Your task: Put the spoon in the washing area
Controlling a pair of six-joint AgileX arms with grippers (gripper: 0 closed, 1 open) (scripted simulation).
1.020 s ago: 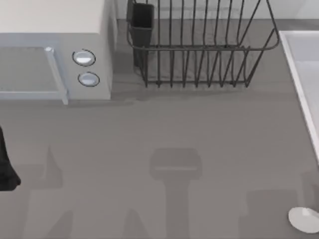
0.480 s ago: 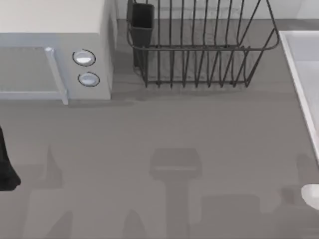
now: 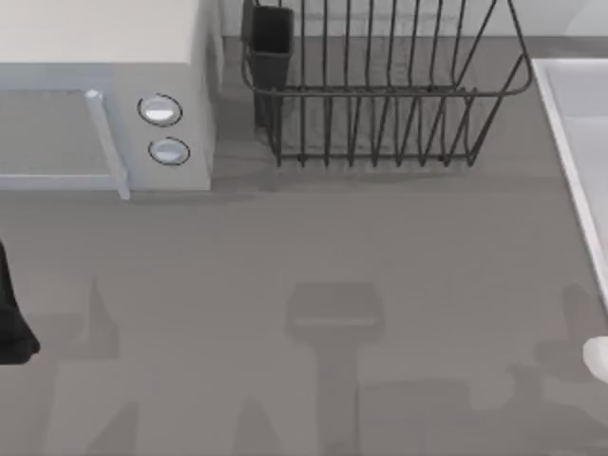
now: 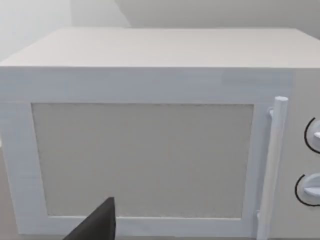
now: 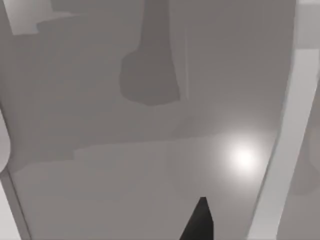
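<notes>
While the spoon [image 3: 598, 359] is lying at the top view's right edge, just off the near corner of the washing area [image 3: 560, 123] and half cut off by the frame, I am judging it as not yet in the basin. I cannot tell whether it is being carried or resting on the table [image 3: 380, 247], and that is my main worry. If it is sitting loosely in my grip, it could be slipping out short of the raised rim and landing on the table. If it is travelling too low, its bowl could be knocking that rim. The dish rack [image 3: 380, 95] is standing just beside the washing area's far corner, clear of the spoon's short path. The microwave [image 3: 104, 104] is sitting well apart from the washing area, beyond the rack. My left arm [image 3: 11, 328] is waiting further away than either, idle.

In the left wrist view, my left gripper [image 4: 97, 225] is facing the microwave's door. Whether it is spread or pressed together I cannot tell.

In the right wrist view, my right gripper [image 5: 200, 220] is looking down on grey table with a pale band beside it, which I am taking for the washing area's rim. Whether this gripper is pinching anything I cannot tell, so I am treating the hold as uncertain and the rim as the one thing standing in the way.
</notes>
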